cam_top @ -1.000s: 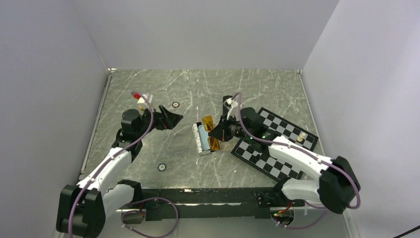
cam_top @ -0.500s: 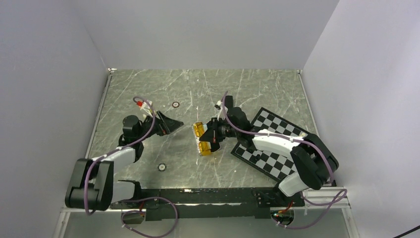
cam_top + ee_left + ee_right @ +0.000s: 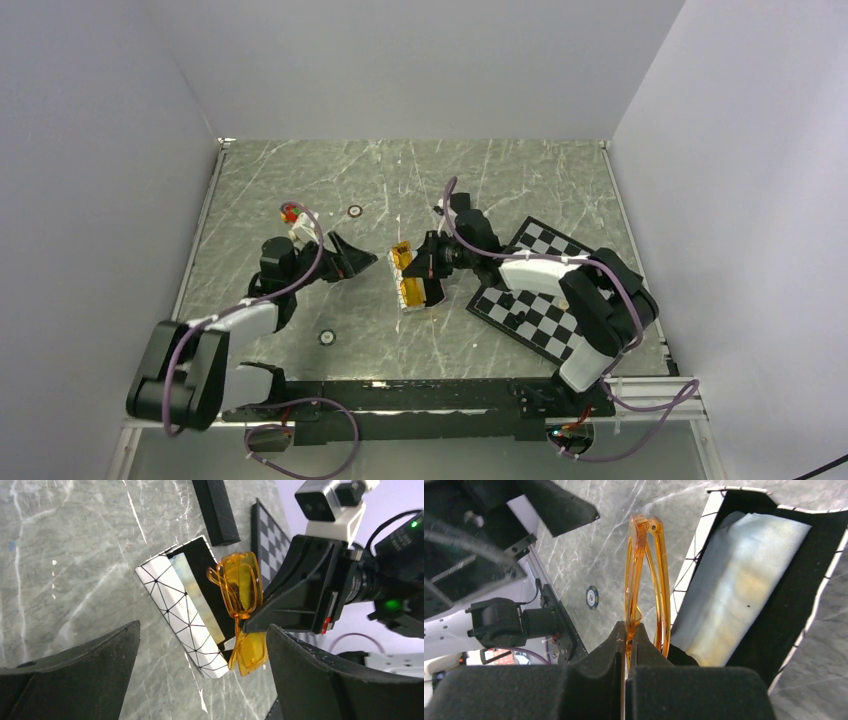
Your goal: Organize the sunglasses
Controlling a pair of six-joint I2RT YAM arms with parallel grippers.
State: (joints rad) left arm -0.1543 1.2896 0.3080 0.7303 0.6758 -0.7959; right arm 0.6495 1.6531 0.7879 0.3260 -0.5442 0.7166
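We start with the grey marbled table (image 3: 300, 190), where the checkered board (image 3: 530, 320) lies on the right side. Just left of the board the white case with black line pattern (image 3: 172, 600) lies open, its dark lining and a pale cloth showing; a black oblong case (image 3: 217, 510) lies beyond it, apart. The orange sunglasses (image 3: 241, 587) are held folded over the open case, toward the side nearest the left arm; whether they touch it we cannot tell. The right gripper (image 3: 626, 630) pinches them near the bridge between the two lenses, its jaws closed almost fully on the thin plastic. The left gripper (image 3: 358, 258) hovers left of the case, spread to its widest and holding nothing.

We judge the step in hand to be lowering the orange pair into the white case. The next move calls for tilting the frame flat above the cloth, setting it within the lining, then letting go; the left gripper looks placed to steady or shut the case. We cannot find the black wire-framed pair in these views.
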